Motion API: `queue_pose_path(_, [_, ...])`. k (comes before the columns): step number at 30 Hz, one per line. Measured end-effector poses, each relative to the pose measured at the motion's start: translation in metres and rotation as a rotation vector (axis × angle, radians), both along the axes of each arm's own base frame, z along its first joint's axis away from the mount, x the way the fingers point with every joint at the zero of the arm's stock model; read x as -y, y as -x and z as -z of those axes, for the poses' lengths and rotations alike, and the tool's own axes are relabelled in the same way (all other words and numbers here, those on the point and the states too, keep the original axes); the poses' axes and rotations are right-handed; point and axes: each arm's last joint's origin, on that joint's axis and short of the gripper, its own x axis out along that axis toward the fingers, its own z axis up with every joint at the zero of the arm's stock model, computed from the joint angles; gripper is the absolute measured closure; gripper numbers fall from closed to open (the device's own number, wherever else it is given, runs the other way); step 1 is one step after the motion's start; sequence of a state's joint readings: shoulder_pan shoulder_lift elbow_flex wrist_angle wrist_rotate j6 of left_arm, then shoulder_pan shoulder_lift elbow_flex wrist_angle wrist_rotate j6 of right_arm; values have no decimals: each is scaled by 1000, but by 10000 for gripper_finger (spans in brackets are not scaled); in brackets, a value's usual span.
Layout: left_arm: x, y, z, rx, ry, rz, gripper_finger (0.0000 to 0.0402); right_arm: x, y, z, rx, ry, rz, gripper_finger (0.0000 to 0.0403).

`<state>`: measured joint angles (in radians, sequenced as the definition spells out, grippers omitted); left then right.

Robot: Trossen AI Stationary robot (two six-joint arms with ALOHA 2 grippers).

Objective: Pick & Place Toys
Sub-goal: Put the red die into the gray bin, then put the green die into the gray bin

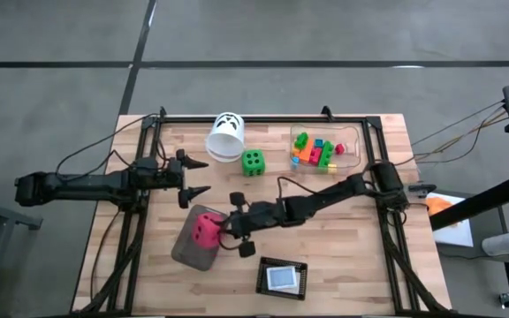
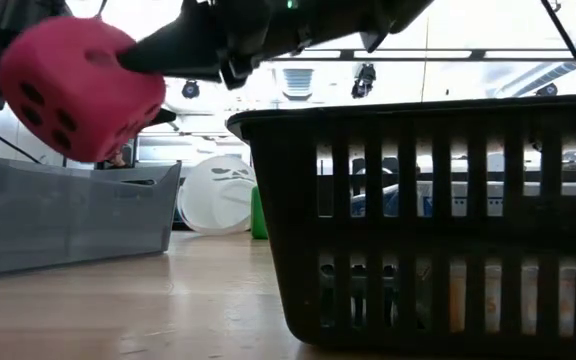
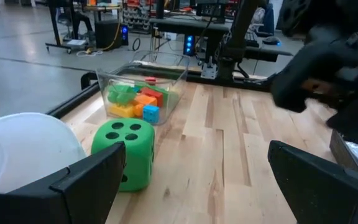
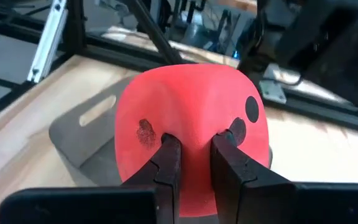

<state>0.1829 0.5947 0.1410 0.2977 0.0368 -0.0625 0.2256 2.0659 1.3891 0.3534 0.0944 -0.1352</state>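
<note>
A pink-red die (image 1: 205, 228) with black dots hangs over the flat grey tray (image 1: 193, 252) near the table's front left. My right gripper (image 1: 224, 230) is shut on it. In the low view the die (image 2: 78, 90) is clear above the tray (image 2: 68, 215). A green die (image 1: 253, 162) stands on the table beside a white cup (image 1: 225, 137) that lies on its side. Small bright bricks (image 1: 315, 152) lie in the clear box (image 1: 353, 146) at the far right. My left gripper (image 1: 200, 178) is open and empty, left of the green die (image 3: 126, 149). My right gripper pinches a bulged-up part of the pink-red die's soft face (image 4: 194, 124) between its two fingers (image 4: 166, 158), which stand close together. The face is drawn into a ridge there. The fingers come from the table's right side, slanting down. The die is lifted clear of the tray.
A black slatted basket (image 1: 283, 278) stands at the table's front edge and fills the right of the low view (image 2: 438, 220). The dark metal frame (image 1: 263, 117) runs around the table's far edge and sides. Bare wood lies between the green die and the basket.
</note>
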Motion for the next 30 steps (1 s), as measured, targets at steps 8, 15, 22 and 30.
queue_pose_path(8, [0, 0, 0, 3, -4, 0, 7, 14, 0, 12, -106, -51, 56, 315])
queue_pose_path(15, [0, 0, -1, 4, -6, 1, 7, 17, -1, 11, -101, -59, 67, 202])
queue_pose_path(22, [0, 0, 0, 3, -6, 1, 6, 16, -2, 8, -73, -61, 56, 144])
queue_pose_path(30, [0, 0, 0, 0, -4, 1, 6, 8, -1, -12, 254, -92, -155, 128])
